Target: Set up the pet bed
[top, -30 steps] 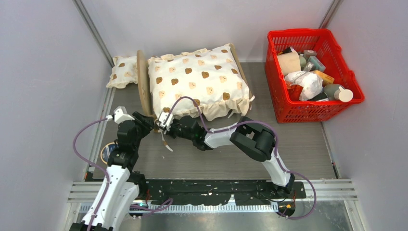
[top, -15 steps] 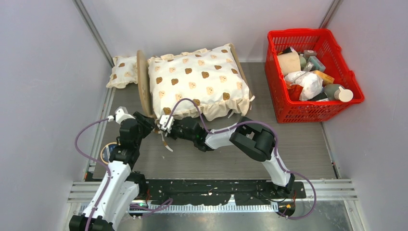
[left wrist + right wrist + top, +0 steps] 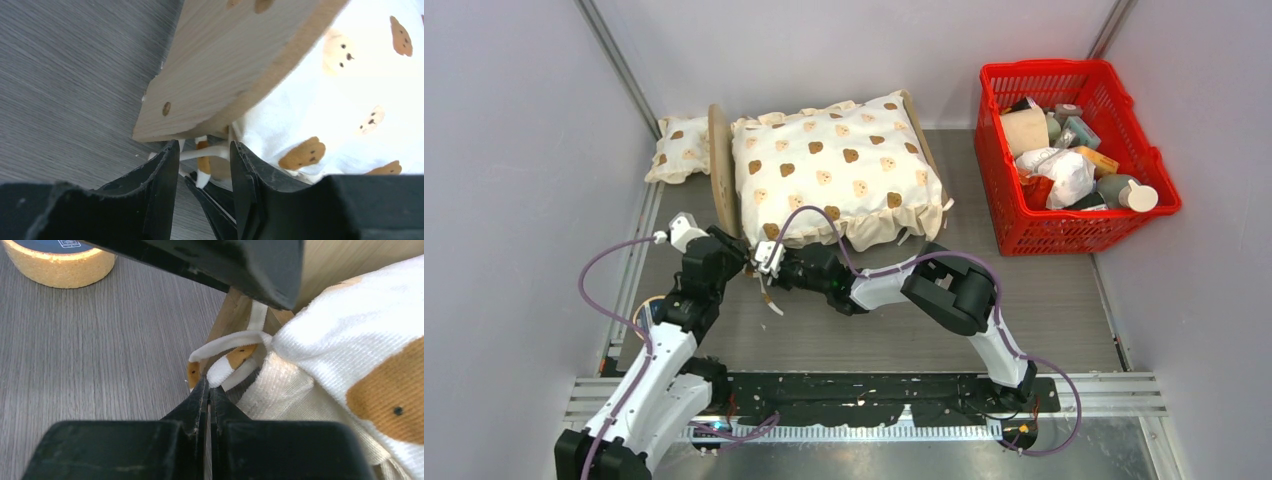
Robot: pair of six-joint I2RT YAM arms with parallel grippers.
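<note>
The pet bed [image 3: 721,175] lies at the back left, its light-wood headboard [image 3: 225,65] at the left end. A cream bear-print cushion [image 3: 836,170] covers it. My two grippers meet at the bed's near left corner. My left gripper [image 3: 202,147] is open, its fingers on either side of a white cushion tie [image 3: 207,154] just under the headboard's edge. My right gripper [image 3: 208,385] is shut, its tips pinching a brown-and-white tie [image 3: 222,372] at the wooden leg. A loose tie end [image 3: 769,298] hangs below it in the top view.
A small bear-print pillow [image 3: 676,148] lies left of the headboard by the wall. A red basket [image 3: 999,210] full of items stands at the back right. A round cork disc with a dark blue top [image 3: 649,310] sits near the left arm.
My left arm has shifted a little, its gripper staying almost in place by the bed corner. The right arm and the bed have stayed put.
</note>
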